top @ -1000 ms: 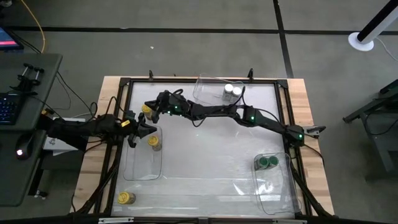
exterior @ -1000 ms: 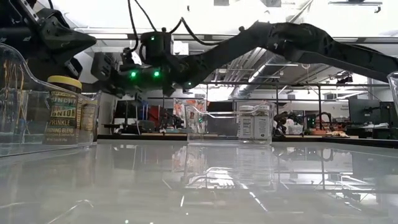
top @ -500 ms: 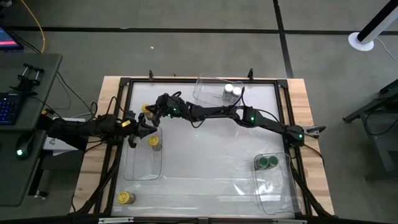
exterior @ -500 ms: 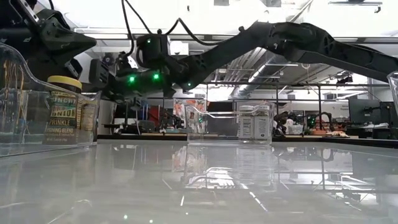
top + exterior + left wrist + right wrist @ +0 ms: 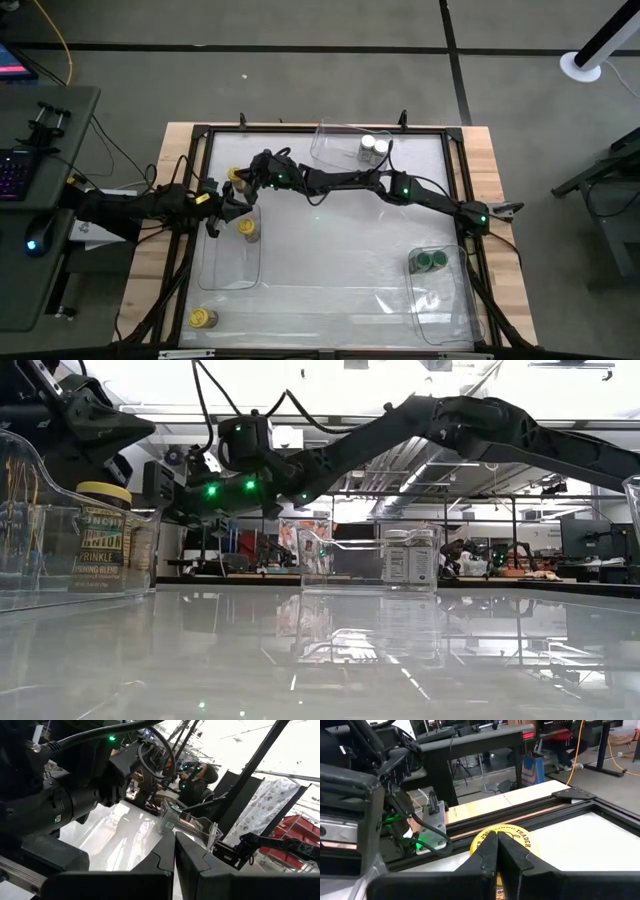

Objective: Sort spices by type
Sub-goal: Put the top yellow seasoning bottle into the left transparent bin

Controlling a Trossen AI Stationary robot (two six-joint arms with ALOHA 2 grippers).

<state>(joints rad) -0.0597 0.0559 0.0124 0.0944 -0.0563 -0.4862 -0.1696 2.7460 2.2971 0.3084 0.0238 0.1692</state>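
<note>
A yellow-lidded spice jar (image 5: 235,175) stands on the table near its far left corner. My right gripper (image 5: 244,178) has reached across the table to it, and its shut fingers (image 5: 496,842) sit in front of the jar's yellow lid (image 5: 522,840). My left gripper (image 5: 228,206) is shut (image 5: 174,847) and hovers at the far end of the left clear bin (image 5: 215,272). That bin holds a second yellow-lidded jar (image 5: 247,230) (image 5: 103,538), standing upright. A third yellow-lidded jar (image 5: 203,318) stands at the near left corner. My right gripper comes at the jar level from the table's right, its shut fingers at the height of the yellow lid (image 5: 522,840). I cannot tell whether they touch the lid, because the fingers themselves hide that spot.
Two white-lidded jars (image 5: 372,147) (image 5: 410,558) stand in a clear bin (image 5: 328,145) at the far edge. Two green-lidded jars (image 5: 430,262) stand in a clear bin (image 5: 445,305) at the near right. The right arm spans the far half of the table.
My right gripper has come down a little at the yellow-lidded jar at the far left. The left arm and all the jars have stayed where they were.
</note>
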